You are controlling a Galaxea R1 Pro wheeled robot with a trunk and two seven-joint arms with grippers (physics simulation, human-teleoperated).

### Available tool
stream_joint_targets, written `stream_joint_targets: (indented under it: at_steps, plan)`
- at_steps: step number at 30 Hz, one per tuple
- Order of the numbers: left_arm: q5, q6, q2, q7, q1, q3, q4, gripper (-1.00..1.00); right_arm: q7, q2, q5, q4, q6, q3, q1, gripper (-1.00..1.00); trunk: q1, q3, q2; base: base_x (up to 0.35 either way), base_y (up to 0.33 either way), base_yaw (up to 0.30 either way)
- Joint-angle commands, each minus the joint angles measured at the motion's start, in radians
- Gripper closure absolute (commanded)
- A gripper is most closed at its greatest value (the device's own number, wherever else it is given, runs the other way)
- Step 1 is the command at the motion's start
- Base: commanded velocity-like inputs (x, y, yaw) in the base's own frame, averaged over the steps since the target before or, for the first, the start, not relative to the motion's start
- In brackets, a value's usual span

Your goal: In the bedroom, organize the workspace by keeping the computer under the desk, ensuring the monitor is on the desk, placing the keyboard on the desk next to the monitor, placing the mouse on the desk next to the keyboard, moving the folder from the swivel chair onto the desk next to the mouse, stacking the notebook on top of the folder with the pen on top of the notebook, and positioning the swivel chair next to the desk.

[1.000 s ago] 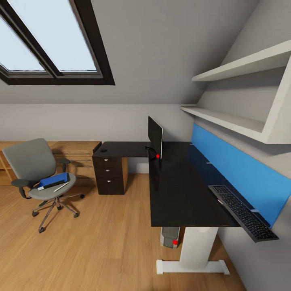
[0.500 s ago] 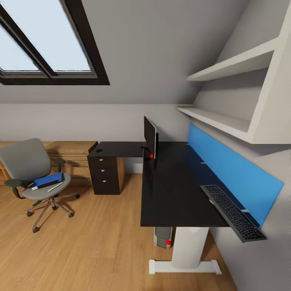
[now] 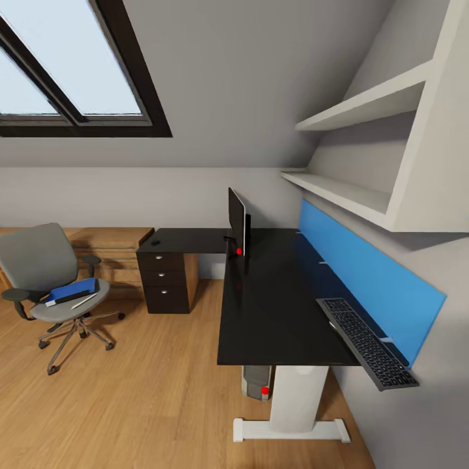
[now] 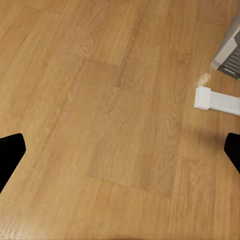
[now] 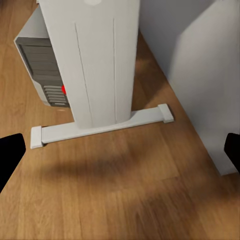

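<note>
- Beside the desk point(image 3: 280, 306), at its near end, I am on my way in; both grippers hang low over the wooden floor point(image 4: 100, 100). The left gripper point(image 4: 120, 150) and the right gripper point(image 5: 120, 150) each show dark fingertips spread wide apart, with nothing between them.
- The monitor point(image 3: 236, 220) stands edge-on at the tabletop's inner corner. The keyboard point(image 3: 365, 342) overhangs the tabletop's near edge. The computer point(image 3: 256, 382) sits under the desk by its white leg point(image 5: 95, 60).
- A small dark thing on the far wing over the drawers is probably the mouse point(image 3: 155, 243).
- Well apart from the desk, the swivel chair point(image 3: 55, 280) carries the folder point(image 3: 73, 290), with the pen point(image 3: 85, 300) beside it; the dark slab there may be the notebook.
- To do this well, I should stop square to the tabletop, within reach of the keyboard, and lift my arms clear of its edge before reaching.
- Against the earlier frame, the whole view has slid left: my camera moved, not the things.
</note>
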Motion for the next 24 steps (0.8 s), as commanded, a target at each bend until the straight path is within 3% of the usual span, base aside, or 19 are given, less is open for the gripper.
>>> stream_joint_targets:
  at_steps: [1,4,24]
  plan:
    - [-0.003,-0.003,-0.001,0.004,-0.001,0.003,0.001,-1.0,-0.005,0.0,0.003,0.002,-0.003,0.0,-0.001,-1.0,0.0,-0.001,-0.001,0.0,-0.011,0.0]
    - [-0.004,-0.003,-0.001,0.004,-0.001,0.003,0.001,-1.0,-0.005,0.0,0.002,0.002,-0.003,0.0,-0.001,-1.0,0.0,-0.001,-0.001,0.0,-0.007,0.0]
    - [-0.004,-0.002,-0.001,0.003,-0.001,0.002,0.001,-1.0,-0.007,0.001,0.002,0.002,-0.002,-0.003,-0.001,-1.0,-0.077,0.061,0.139,0.0,-0.001,0.0]
